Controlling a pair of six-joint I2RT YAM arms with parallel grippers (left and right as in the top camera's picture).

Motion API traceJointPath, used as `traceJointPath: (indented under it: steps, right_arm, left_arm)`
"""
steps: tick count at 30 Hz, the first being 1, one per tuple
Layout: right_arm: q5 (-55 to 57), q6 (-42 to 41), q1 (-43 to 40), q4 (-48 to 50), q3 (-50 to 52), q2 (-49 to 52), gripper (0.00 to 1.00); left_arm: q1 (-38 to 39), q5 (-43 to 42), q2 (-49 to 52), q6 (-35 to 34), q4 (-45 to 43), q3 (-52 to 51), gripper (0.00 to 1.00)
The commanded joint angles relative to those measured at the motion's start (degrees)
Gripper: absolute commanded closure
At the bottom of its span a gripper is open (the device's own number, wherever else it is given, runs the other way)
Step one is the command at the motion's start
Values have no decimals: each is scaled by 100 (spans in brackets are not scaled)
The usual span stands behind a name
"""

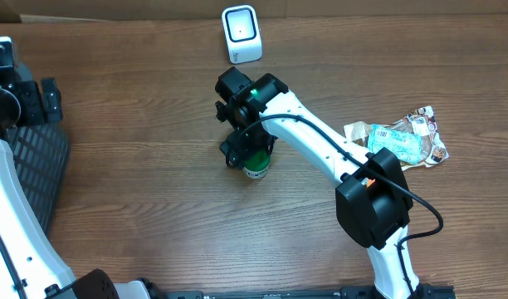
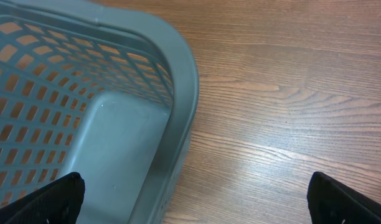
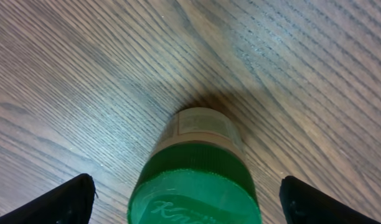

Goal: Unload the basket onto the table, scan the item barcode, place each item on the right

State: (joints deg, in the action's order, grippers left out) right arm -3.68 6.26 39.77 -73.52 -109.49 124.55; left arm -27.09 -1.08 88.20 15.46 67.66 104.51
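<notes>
All I have around me is a brown wood-grain table, its streaked grain running across every view, evenly lit from above with only soft shadows and a dull sheen, and a paler tan strip along its far edge.

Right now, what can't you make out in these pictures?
Bottle: overhead, the right arm covers most of it; no barcode shows in any view.
Bottle label: right wrist, print blurred; cap cut off by the bottom edge.
Packets: overhead, print too small, partly behind the arm.
Basket: left wrist, cut off at the left and bottom edges.
</notes>
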Motion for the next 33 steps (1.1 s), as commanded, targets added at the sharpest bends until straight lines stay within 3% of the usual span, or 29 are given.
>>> traceJointPath:
  steps: [1,14,20,33]
  right_arm:
    - [109,-4,-31,17,-177,-111,3]
    - [109,181,-31,442,214,-111,3]
    - [173,472,-31,293,306,-111,5]
    - [404,251,-31,59,317,-111,9]
  left_arm:
    - [11,-2,31,127,-20,24,0]
    - [11,-2,31,127,-20,24,0]
    - [11,-2,31,127,-17,24,0]
    - [11,-2,31,127,-17,24,0]
